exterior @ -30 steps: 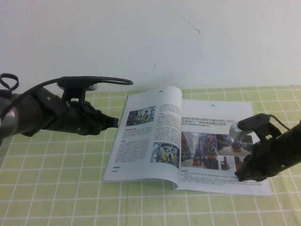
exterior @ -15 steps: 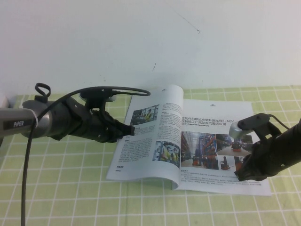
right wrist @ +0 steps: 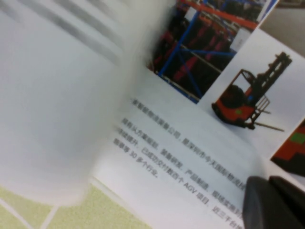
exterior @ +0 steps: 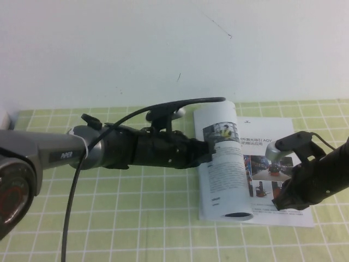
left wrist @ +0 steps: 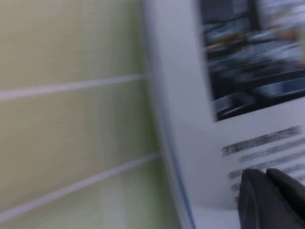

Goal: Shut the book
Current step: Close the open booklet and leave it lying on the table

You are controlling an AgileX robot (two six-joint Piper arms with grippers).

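Observation:
The magazine-like book (exterior: 267, 164) lies on the green checked cloth at the right. Its left page (exterior: 226, 169) stands lifted and curled over toward the right page. My left gripper (exterior: 210, 148) is shut, its tips against that lifted page from the left; the left wrist view shows the dark fingertips (left wrist: 257, 195) together on the printed page (left wrist: 228, 71). My right gripper (exterior: 281, 204) is shut and rests on the lower right corner of the right page. In the right wrist view, its closed tips (right wrist: 269, 200) touch the page (right wrist: 190, 124), and the curled page (right wrist: 57, 95) looms close.
Green cloth with a white grid (exterior: 136, 218) covers the table, with a white wall (exterior: 163, 49) right behind it. The left arm's black cable (exterior: 185, 102) arches above the arm. A pale object (exterior: 4, 117) sits at the far left edge.
My left arm has swept to the right, carrying the left page up from lying flat and curling it over the right page. The right gripper has stayed put.

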